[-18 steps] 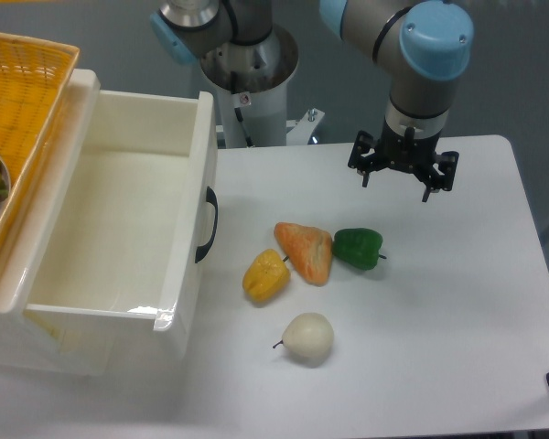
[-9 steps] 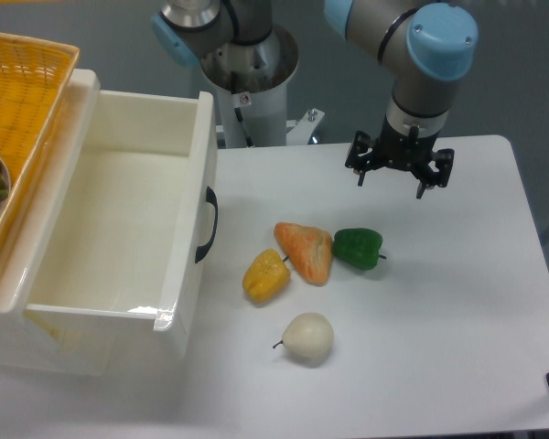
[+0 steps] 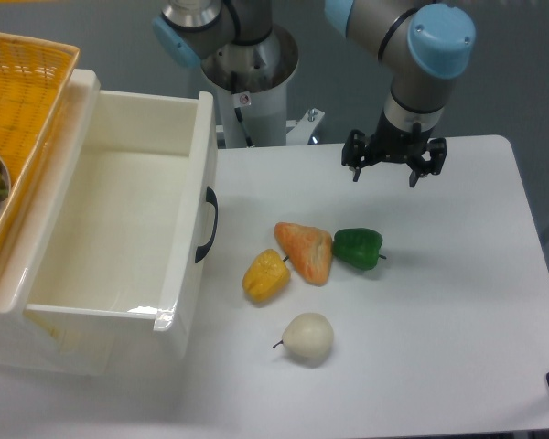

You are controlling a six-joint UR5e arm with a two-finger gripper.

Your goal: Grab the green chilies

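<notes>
Green and glossy, the green chilies [image 3: 358,248] are seen lying on the white desk [image 3: 457,302], touching an orange toy [image 3: 306,251]. The gripper [image 3: 382,176] is held wide open above, well apart, nothing grasped.

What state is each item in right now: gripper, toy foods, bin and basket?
gripper: open, empty, above the table behind the green chilies
green chilies: lying on the table, ungrasped
orange piece: lying between the chilies and yellow pepper
yellow pepper: lying on its side
white pear: lying apart
white bin: empty
yellow basket: beside the bin
</notes>
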